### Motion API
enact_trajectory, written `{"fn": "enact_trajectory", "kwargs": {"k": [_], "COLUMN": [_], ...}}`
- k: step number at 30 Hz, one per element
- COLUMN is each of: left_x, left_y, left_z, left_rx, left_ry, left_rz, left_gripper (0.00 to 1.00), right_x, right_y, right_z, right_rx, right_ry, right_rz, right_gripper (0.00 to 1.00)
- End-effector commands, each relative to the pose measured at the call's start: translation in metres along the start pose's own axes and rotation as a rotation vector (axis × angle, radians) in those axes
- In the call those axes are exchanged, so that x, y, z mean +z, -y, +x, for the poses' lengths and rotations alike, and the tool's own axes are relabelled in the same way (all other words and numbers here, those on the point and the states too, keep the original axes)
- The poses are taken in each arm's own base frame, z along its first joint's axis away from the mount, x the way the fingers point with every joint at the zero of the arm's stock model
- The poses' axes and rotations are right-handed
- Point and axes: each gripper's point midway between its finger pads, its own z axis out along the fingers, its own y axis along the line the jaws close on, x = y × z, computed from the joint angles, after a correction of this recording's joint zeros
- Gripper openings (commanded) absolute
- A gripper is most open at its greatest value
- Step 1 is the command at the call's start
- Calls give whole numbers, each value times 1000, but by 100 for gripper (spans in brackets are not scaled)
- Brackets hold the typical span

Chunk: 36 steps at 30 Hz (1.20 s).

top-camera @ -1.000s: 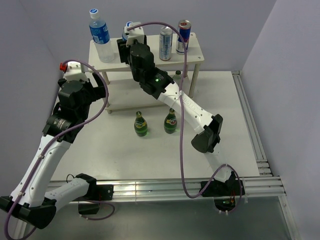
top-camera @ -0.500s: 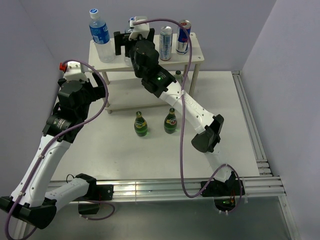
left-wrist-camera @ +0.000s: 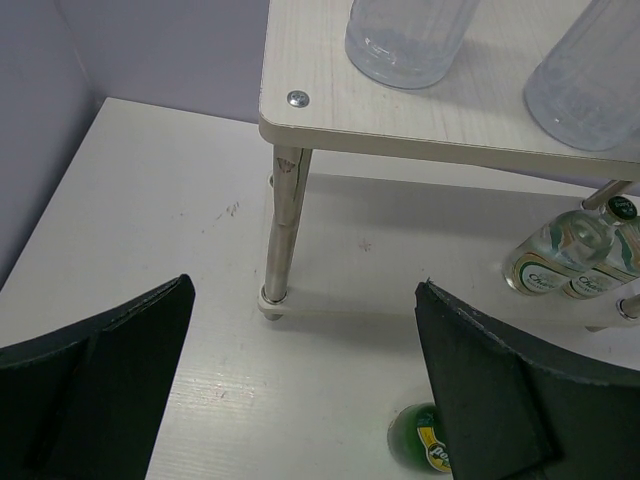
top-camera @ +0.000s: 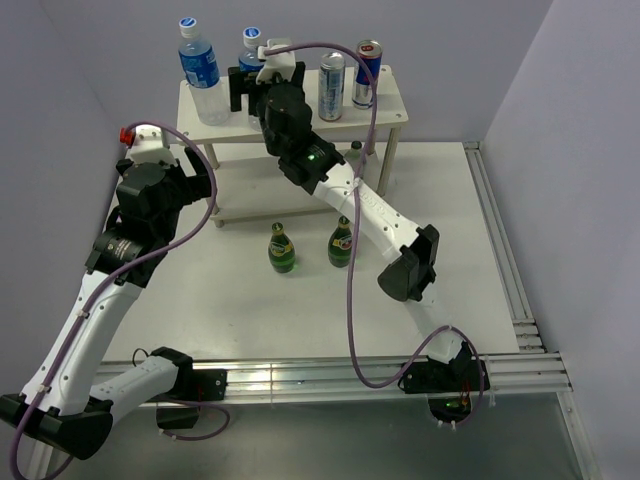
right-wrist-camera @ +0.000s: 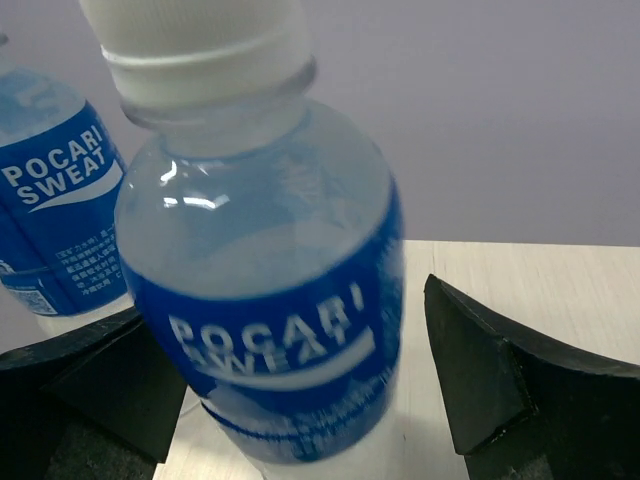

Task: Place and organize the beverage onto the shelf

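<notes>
Bottle (right-wrist-camera: 265,290) on shelf (right-wrist-camera: 480,270) between spread right pincer (right-wrist-camera: 290,385)

On the shelf (top-camera: 392,102) top, a plastic bottle (right-wrist-camera: 265,300) stands between my right gripper (right-wrist-camera: 290,330) fingers; second bottle (right-wrist-camera: 50,200) to its left, near can (top-camera: 331,88) and far can (top-camera: 366,75) to its right

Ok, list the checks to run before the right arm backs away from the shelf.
1. Right end effector open around the plastic bottle: ok.
2. That bottle upright on the shelf: ok.
3. Both fingers clear of the bottle: cannot tell; one sits very close.
4. Gap to the other plastic bottle: ok.
5. Green bottles shelved: not ok; both stand on the table.
6. Left end effector open and empty: ok.
</notes>
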Motion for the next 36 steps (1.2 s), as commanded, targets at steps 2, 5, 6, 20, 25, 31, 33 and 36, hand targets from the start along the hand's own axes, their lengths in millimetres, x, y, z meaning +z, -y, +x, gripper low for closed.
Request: {"fn": "enact_trajectory", "kwargs": {"k": [2, 5, 6, 20, 25, 31, 33, 36], "left_x": [0, 0, 1, 4, 5, 6, 6, 7], "left_y": [1, 0, 0, -4, -5, -7, -9, -12], "left_z": [-10, -8, -8, -6, -6, -4, -5, -3], "left_rx": [-23, -23, -22, -22, -29, -29, -25, -22], "left_ry": [37, 33, 30, 24, 24, 20, 22, 20], "left_rz": [12, 9, 7, -7, -7, -17, -26, -39], "left_gripper": [99, 99, 99, 99, 99, 99, 99, 99], "right_x": [1, -1, -1, -7, -24, -45, -54, -70], "right_y": [5, 5, 6, 19, 26, 29, 27, 27], "right_z": [-20, -19, -15, -13, -14, -9, -9, -8], "right_rx": [51, 54, 49, 47, 52, 44, 45, 44], "right_ry": [52, 49, 43, 32, 21, 3, -4, -9], "right_rz": [10, 8, 8, 58, 85, 101, 103, 104], "right_gripper": [95, 94, 94, 100, 100, 100, 100, 100]}}
